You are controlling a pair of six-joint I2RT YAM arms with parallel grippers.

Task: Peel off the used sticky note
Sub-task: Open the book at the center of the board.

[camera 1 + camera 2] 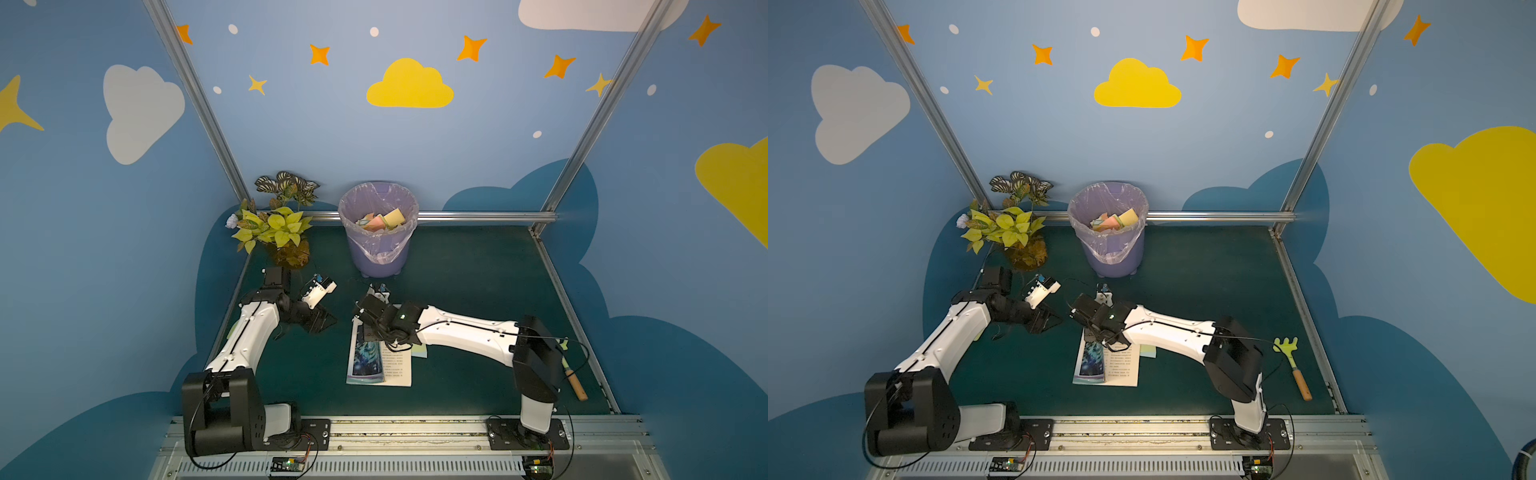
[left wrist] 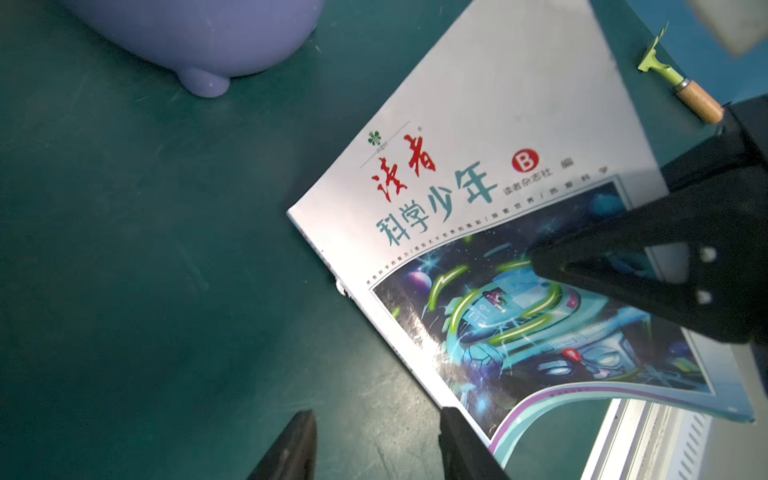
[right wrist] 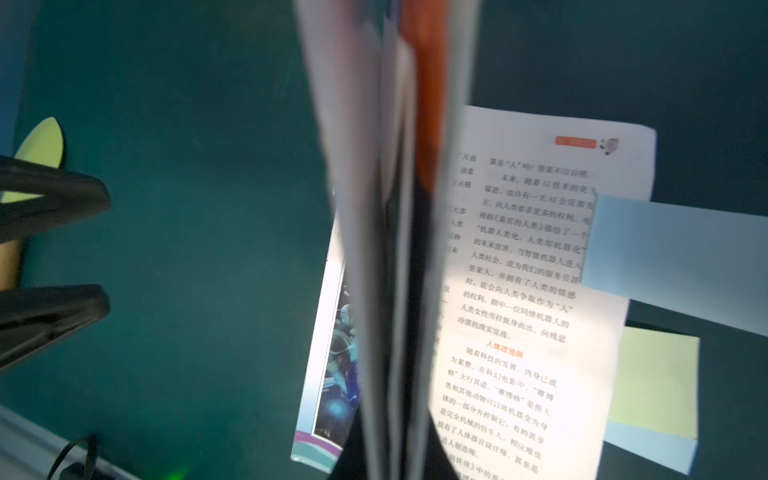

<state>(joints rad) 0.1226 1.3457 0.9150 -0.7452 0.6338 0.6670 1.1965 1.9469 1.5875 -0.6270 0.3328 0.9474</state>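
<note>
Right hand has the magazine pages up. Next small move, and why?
Probably bring the open left hand across to the blue sticky note: the right hand is shut on the magazine pages, exposing the note overhanging the page edge, and the left is empty, beside the magazine.

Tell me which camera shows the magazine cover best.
Left wrist view: the magazine cover lies close, title legible. Both top views show a narrow strip; the right wrist view shows a blurred sliver.
</note>
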